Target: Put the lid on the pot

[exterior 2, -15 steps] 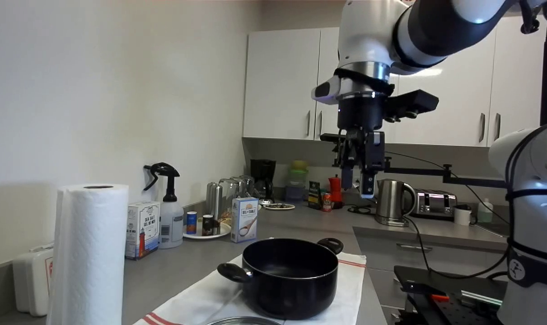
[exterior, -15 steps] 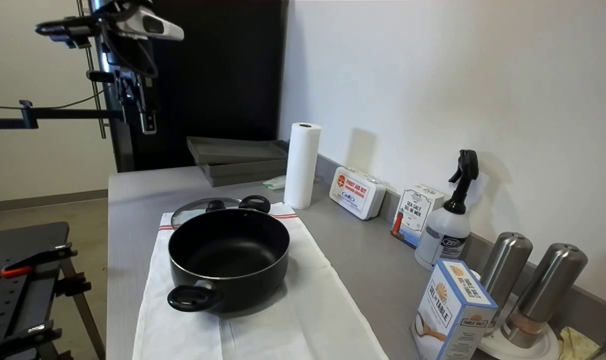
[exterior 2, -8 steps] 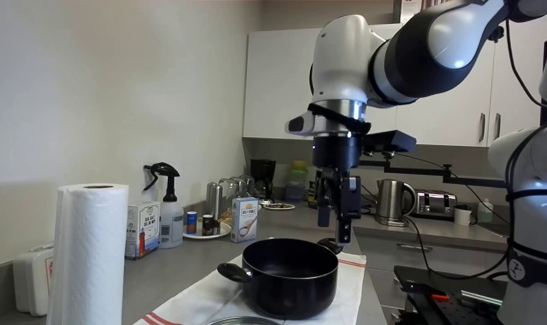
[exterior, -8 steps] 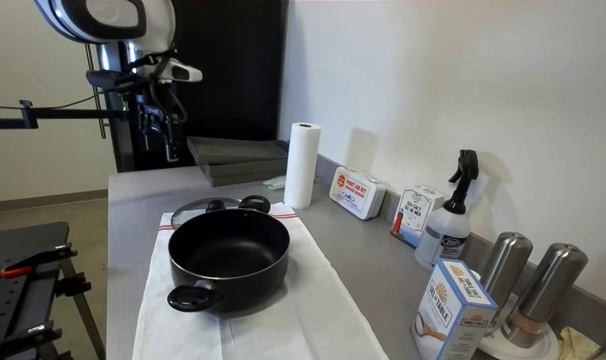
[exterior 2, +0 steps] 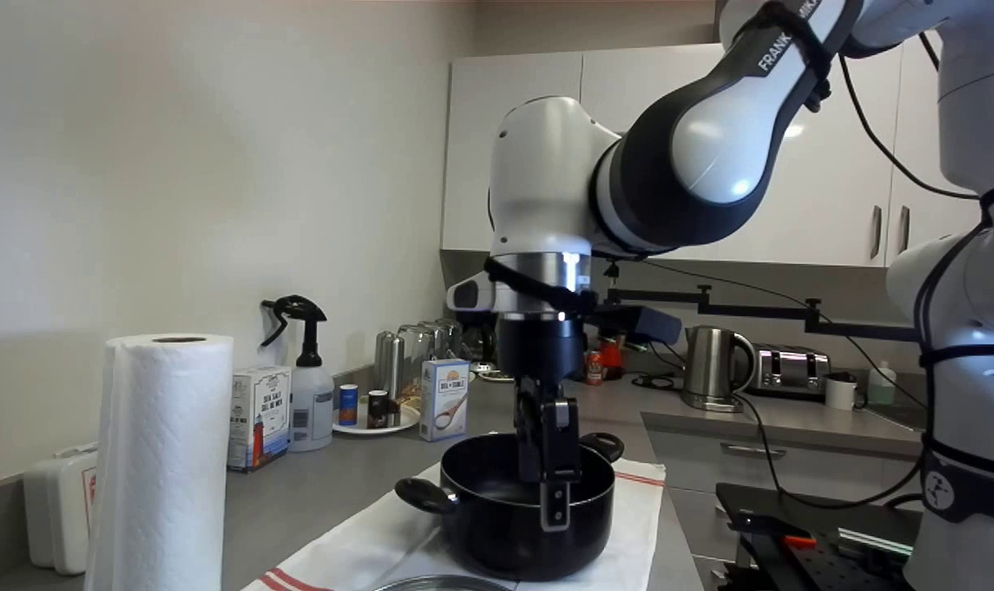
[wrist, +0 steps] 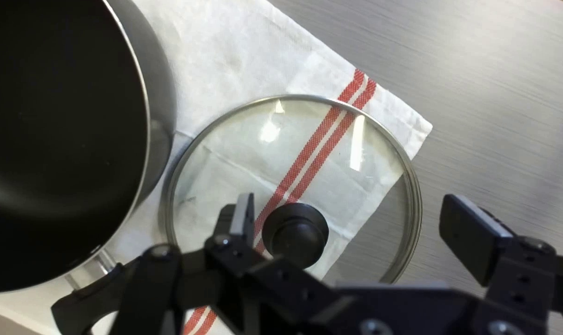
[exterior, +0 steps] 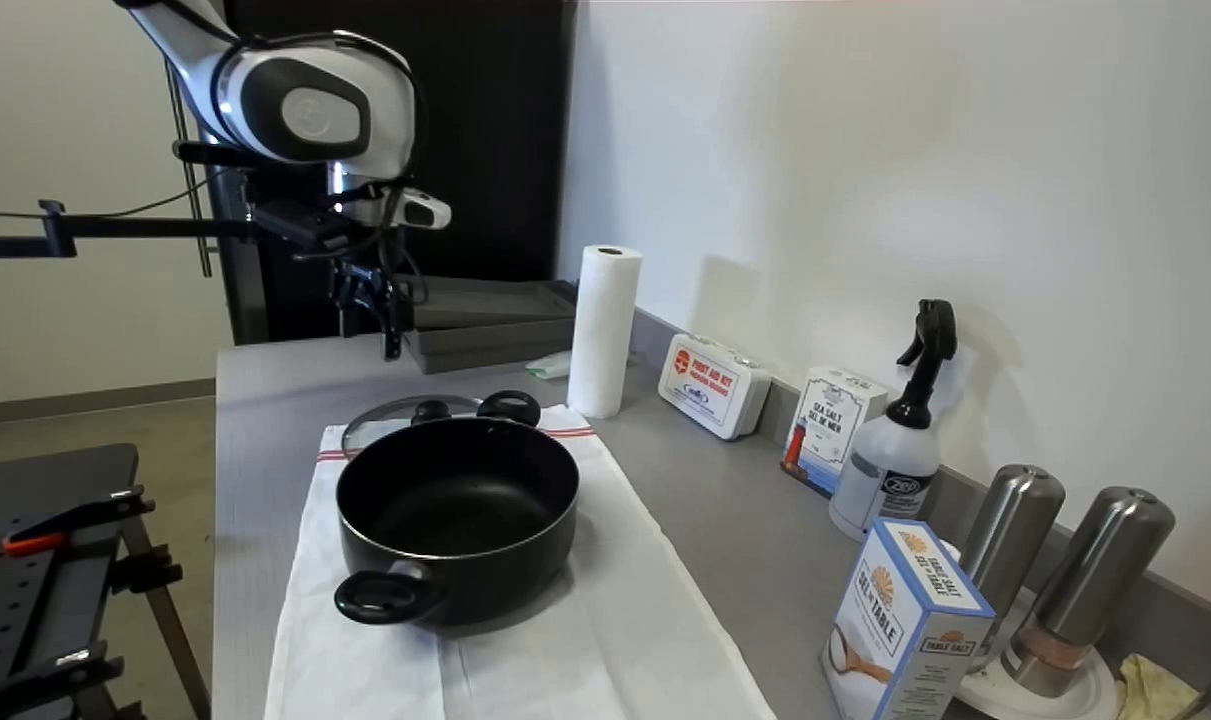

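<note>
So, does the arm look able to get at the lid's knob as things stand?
Probably yes: in the wrist view the end effector is open, the knob shows between its fingers, and nothing is seen on the lid. The pot stands beside, seemingly out of the way.

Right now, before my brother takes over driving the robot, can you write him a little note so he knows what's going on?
Gripper: open, holding nothing, raised above the counter.
Lid: lying with its knob up beside the pot, partly on the white cloth and partly past its edge.
Pot: standing upright and uncovered on the same cloth.
Done: the open gripper is near the lid; nothing is gripped yet.
Left: probably line up with the knob, close on it, lift the lid and set it on the pot.
</note>
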Available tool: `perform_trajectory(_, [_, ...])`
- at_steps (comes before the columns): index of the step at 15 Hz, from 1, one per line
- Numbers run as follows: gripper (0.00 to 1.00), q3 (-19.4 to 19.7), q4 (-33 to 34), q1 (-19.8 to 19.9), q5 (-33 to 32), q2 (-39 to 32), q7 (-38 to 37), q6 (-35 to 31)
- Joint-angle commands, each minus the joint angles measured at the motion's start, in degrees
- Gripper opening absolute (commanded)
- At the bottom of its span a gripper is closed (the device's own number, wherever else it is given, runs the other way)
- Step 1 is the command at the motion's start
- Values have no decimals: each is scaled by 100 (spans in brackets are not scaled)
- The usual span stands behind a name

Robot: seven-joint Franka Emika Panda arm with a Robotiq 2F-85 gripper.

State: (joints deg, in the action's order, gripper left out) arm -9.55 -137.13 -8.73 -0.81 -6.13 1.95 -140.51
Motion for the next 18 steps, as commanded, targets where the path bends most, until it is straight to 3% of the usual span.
perform_trajectory(1, [100,50,609,-28,-164,-760,-17,-167])
perform_trajectory(10, [100,228,1338,-151,-718,-1986,-52,-540])
perform_trajectory(18, [100,258,1677,-256,-835,-2457,-15,-719])
